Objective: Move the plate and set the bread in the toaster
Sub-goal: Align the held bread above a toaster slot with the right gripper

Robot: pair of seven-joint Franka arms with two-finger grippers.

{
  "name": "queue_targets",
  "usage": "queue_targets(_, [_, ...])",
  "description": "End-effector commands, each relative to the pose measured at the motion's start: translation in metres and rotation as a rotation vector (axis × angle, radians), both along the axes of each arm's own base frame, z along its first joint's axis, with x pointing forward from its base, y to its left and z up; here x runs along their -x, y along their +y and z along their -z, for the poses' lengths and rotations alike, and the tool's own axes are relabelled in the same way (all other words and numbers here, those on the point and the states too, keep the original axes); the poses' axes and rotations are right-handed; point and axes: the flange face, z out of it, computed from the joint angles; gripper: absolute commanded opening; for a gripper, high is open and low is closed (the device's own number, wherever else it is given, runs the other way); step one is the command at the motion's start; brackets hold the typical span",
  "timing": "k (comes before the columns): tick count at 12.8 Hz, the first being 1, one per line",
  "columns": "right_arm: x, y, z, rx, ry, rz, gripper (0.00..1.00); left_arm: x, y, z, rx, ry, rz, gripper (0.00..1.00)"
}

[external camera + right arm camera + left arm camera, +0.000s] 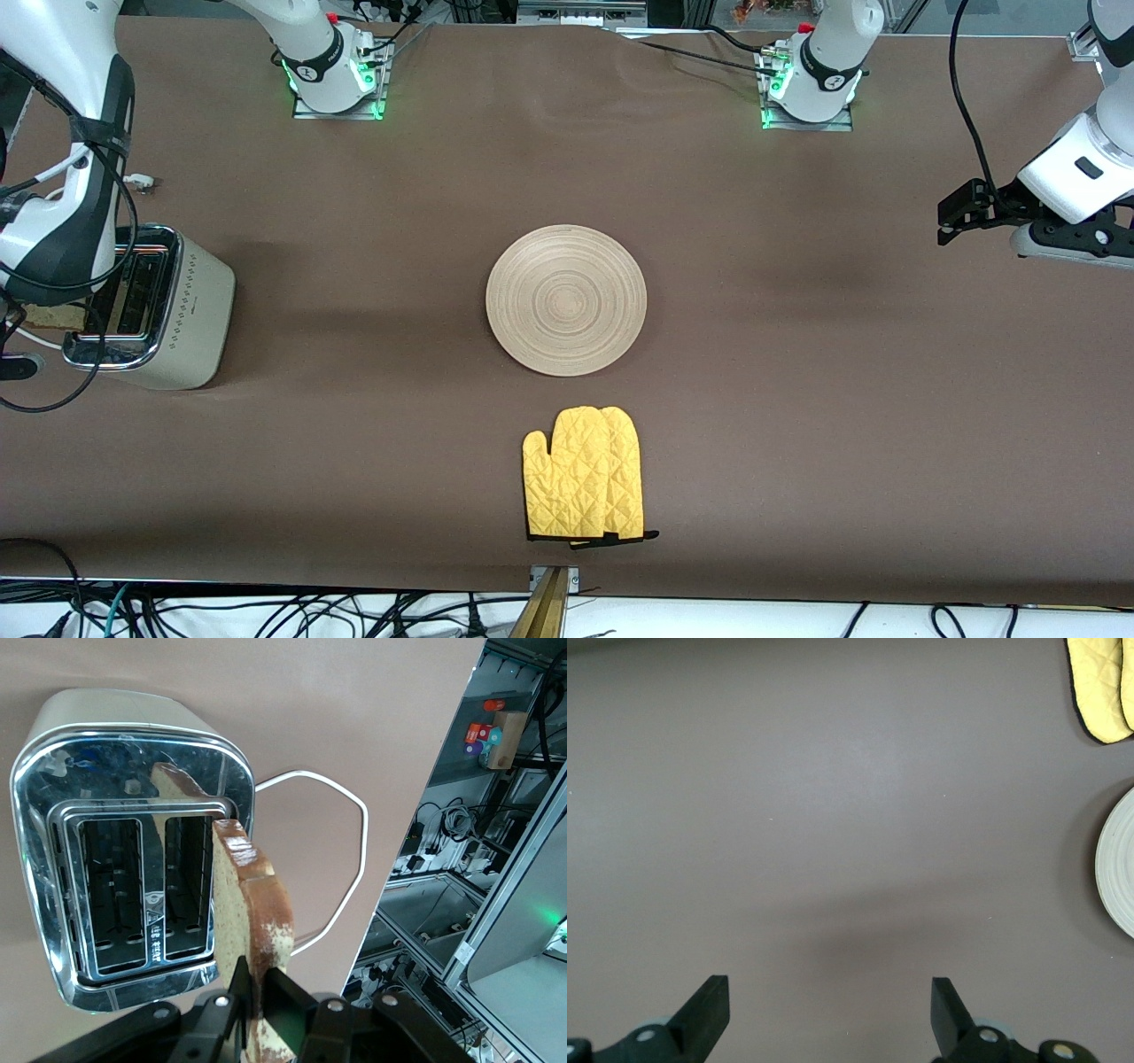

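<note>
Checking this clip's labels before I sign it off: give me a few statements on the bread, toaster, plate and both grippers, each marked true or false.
1. The right gripper is shut on the bread above the toaster. True.
2. The bread already sits fully inside a toaster slot. False: it is held edge-on above the chrome top, with both slots empty.
3. The plate carries a slice of bread. False: the plate is bare.
4. The left gripper is open over bare table. True.
5. The yellow oven mitt lies on the plate. False: it lies on the table, nearer to the front camera than the plate.
</note>
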Motion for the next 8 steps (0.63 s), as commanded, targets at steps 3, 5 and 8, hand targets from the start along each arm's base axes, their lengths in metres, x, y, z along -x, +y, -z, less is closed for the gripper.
queue_targets(3, [0.001, 0.005, 0.001, -0.022, 0.006, 0.008, 0.05, 0.001, 0.000, -0.005, 0.023, 0.002, -0.008, 1.00])
queue_targets(5, [0.004, 0.007, -0.001, -0.028, 0.021, 0.020, 0.05, 0.001, 0.000, -0.005, 0.023, 0.002, -0.008, 1.00])
queue_targets(8, [0.005, 0.021, -0.006, -0.028, 0.033, 0.012, 0.05, 0.001, 0.000, -0.005, 0.023, 0.002, -0.008, 1.00])
